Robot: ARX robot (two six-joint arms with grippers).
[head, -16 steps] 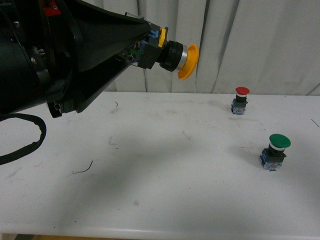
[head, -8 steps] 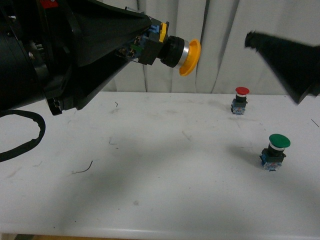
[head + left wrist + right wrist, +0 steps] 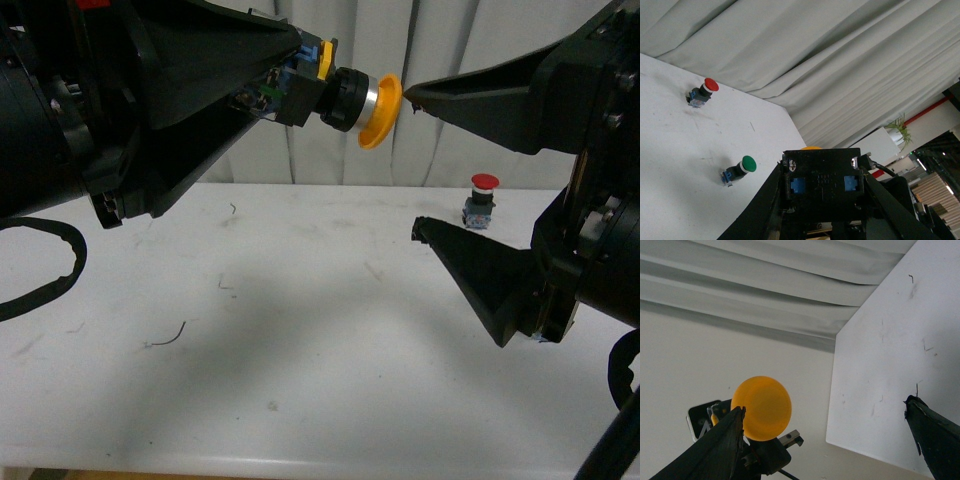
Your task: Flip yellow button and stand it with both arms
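My left gripper [image 3: 292, 88] is shut on the dark blue-and-black base of the yellow button [image 3: 378, 112] and holds it high above the table, lying sideways with its cap pointing right. In the left wrist view the base [image 3: 821, 181] sits between the jaws of the left gripper [image 3: 822, 202], with a sliver of yellow above it. My right gripper [image 3: 412, 160] is open wide; its upper jaw tip is right at the cap's rim, its lower jaw far below. In the right wrist view the cap [image 3: 762, 407] lies beside one jaw of the right gripper [image 3: 826, 407].
A red-capped button [image 3: 483, 198] stands upright at the back right of the white table [image 3: 300, 330]. The green-capped button [image 3: 740, 169] shows in the left wrist view only; the right gripper hides it in the front view. Grey curtains hang behind the table.
My right gripper has come in from the right, open, and reached the yellow cap; it now covers the green button in the front view. The left gripper and button have barely moved.
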